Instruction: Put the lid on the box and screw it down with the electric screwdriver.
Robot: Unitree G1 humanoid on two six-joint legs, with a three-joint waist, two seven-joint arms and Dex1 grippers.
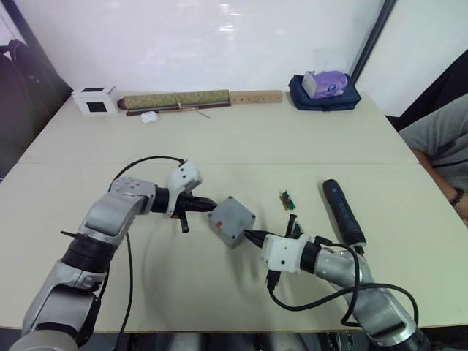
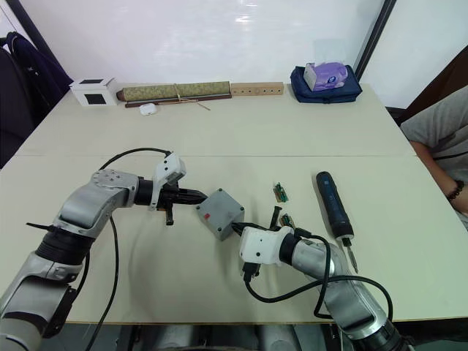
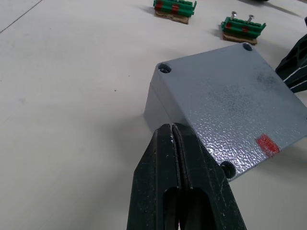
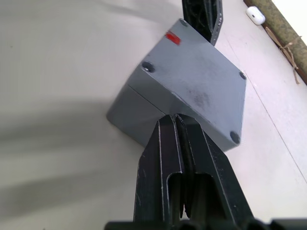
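We note a pale beige table with a seam across its middle, set against a white wall that catches bright glare. A dark post leans at the far right corner. Dark clothing hangs off the far left edge

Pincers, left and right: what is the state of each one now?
Left pincer: closed, holding nothing, tip at the box.
Right pincer: closed, empty, against the box.

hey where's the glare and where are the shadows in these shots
Left eye view: bright glare on the white wall behind the table. Right wrist view: soft shadow bands on the tabletop beside the box. Left wrist view: light sheen on the box's textured top, faint shadow at its base.
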